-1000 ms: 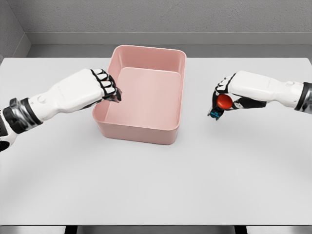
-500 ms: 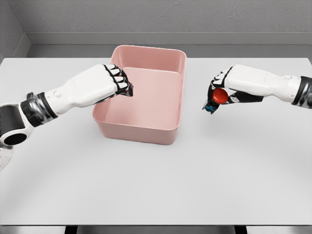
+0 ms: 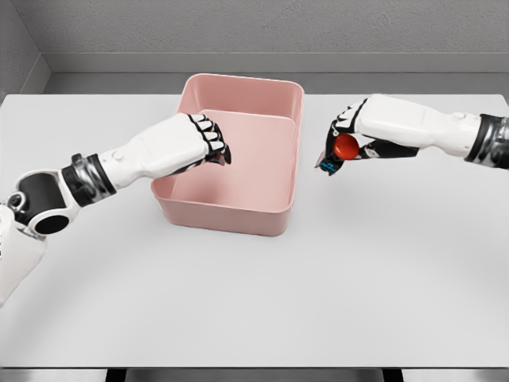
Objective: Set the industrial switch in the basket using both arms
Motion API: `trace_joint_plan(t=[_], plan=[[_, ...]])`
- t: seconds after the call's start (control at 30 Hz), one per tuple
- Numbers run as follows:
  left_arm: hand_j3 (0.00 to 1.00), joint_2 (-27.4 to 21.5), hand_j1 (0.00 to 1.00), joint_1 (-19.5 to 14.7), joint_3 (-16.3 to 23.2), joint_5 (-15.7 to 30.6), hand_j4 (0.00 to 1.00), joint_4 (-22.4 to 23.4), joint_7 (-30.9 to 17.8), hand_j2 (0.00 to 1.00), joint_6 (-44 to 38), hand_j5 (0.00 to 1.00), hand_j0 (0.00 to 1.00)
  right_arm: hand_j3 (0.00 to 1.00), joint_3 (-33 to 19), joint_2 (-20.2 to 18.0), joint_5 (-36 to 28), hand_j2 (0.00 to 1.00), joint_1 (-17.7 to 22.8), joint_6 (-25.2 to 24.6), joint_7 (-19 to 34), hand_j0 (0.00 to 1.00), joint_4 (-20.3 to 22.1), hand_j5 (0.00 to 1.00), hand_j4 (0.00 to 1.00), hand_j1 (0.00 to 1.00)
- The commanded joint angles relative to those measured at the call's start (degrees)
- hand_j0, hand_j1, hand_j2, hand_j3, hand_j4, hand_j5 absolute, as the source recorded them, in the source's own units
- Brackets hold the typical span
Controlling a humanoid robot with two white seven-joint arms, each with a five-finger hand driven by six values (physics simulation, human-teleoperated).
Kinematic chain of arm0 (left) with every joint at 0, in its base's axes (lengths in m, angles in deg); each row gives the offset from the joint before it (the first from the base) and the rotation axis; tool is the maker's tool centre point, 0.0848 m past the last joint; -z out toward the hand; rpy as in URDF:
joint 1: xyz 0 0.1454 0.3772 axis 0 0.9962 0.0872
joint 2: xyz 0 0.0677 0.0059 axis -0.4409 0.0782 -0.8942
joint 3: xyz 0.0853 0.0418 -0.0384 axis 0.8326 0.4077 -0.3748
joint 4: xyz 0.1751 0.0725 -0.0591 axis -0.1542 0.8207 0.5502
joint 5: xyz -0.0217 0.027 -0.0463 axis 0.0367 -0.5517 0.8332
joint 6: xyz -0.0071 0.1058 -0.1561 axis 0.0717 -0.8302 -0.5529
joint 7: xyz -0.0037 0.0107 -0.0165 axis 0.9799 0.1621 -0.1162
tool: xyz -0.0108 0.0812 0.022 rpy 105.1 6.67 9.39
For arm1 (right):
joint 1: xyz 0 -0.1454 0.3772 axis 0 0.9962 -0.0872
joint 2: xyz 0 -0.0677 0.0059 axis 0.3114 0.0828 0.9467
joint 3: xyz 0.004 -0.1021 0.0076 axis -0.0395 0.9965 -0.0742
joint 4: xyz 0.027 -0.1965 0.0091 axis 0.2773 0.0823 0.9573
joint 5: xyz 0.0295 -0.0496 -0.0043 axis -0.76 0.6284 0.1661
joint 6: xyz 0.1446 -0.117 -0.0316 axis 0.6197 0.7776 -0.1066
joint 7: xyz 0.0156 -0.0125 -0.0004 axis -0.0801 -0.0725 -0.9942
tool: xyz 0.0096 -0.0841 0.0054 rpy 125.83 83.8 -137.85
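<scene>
The pink basket (image 3: 238, 208) stands open at the middle of the white table. My left hand (image 3: 208, 143) hangs over the basket's left half, above its floor, with its fingers curled on a small dark object (image 3: 223, 157) that barely shows under the fingertips. My right hand (image 3: 350, 137) hovers just right of the basket's right wall, above the table. It is shut on the industrial switch (image 3: 340, 150), which has a red round button and a dark body with a blue end pointing down and left.
The white table (image 3: 262, 294) spreads wide in front of the basket and to both sides. A grey wall runs behind its far edge. Both forearms reach in from the picture's sides at about basket height.
My left hand has moved right from the basket's left rim to over its inside. My right hand has carried the switch up and left, closer to the basket's right wall.
</scene>
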Motion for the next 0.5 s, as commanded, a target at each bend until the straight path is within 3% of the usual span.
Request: trace_joint_plan(t=[0.0, 0.47], plan=[[0.48, 0.5, 0.48, 0.0, 0.1, 0.2, 0.48, 1.2, 0.0, 0.48, -0.1, 0.48, 0.48, 0.39, 0.1, 0.2, -0.4, 0.39, 0.0, -0.1, 0.0, 0.39, 0.1, 0.39, 0.39, 0.39], [0.48, 1.8, 0.48, 0.1, 1.2, -1.2, 0.48, 3.2, -0.3, 0.48, -0.1, 0.48, 0.48, 0.39, 0.3, 2.9, -0.4, 0.39, -1.6, -0.1, 0.1, 0.39, 0.1, 0.39, 0.39, 0.39]])
